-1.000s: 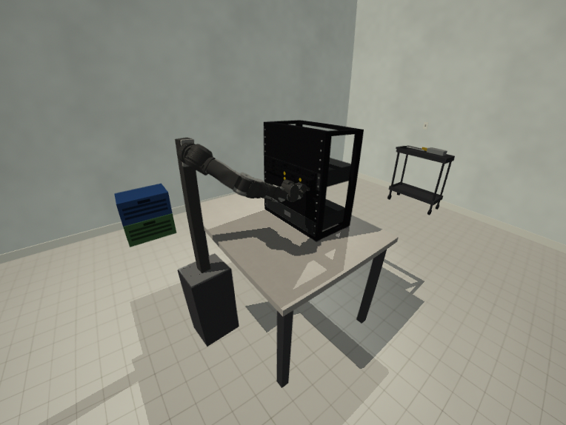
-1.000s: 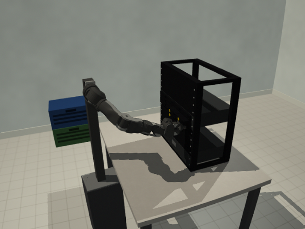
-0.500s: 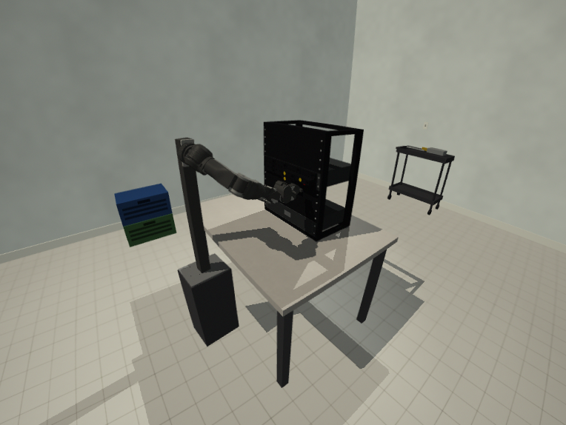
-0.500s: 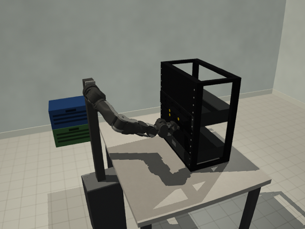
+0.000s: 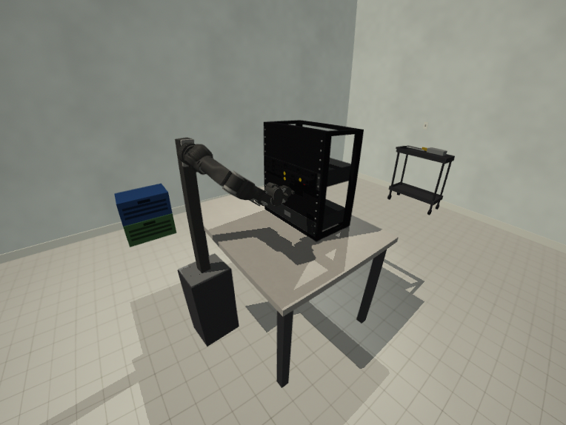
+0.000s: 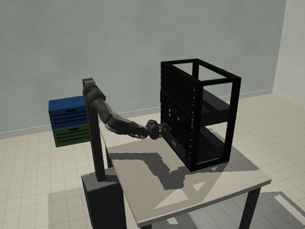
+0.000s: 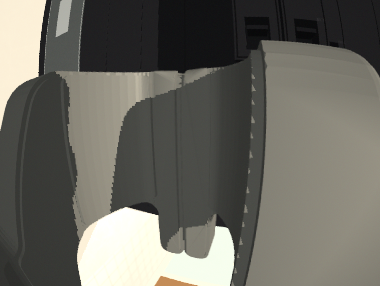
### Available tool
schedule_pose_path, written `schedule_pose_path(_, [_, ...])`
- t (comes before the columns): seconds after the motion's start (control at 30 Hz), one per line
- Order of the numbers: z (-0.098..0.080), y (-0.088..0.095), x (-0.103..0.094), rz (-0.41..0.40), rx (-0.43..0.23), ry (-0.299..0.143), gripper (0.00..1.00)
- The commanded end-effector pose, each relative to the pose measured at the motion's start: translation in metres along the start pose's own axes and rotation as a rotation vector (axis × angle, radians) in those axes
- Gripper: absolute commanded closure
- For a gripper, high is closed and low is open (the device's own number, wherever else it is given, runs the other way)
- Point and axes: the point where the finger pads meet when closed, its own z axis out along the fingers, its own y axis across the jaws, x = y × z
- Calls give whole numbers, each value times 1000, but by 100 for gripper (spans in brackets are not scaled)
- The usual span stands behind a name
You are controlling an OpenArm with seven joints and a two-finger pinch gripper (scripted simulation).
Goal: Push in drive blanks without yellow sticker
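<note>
The black rack (image 5: 313, 178) stands on the grey table, and it also shows in the exterior view (image 6: 200, 113). On the storage chassis front I see yellow stickers (image 5: 284, 172) (image 5: 300, 178), and a small reddish sticker (image 5: 300, 184) just below the right one. The exterior view shows three yellow stickers (image 6: 169, 110) (image 6: 169, 114) (image 6: 178, 118). My gripper (image 5: 286, 192) (image 6: 166, 128) is shut and empty. It is close against the rack front, just below the left stickers. I cannot tell whether the fingertips touch.
The arm's post and black pedestal (image 5: 208, 297) stand at the table's left edge. Blue and green crates (image 5: 145, 213) are stacked on the floor behind. A black cart (image 5: 421, 175) stands far right by the wall. The table (image 5: 297, 255) extends in front of the rack.
</note>
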Motion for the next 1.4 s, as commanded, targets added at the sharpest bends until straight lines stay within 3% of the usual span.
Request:
schedule_pose_path(0.0, [-3,4,-2,1,-18,-11,100])
schedule_pose_path(0.37, [-15,3,-2,0,-17,-12,100])
schedule_pose_path(1.37, [-15,3,-2,0,-17,-13,100])
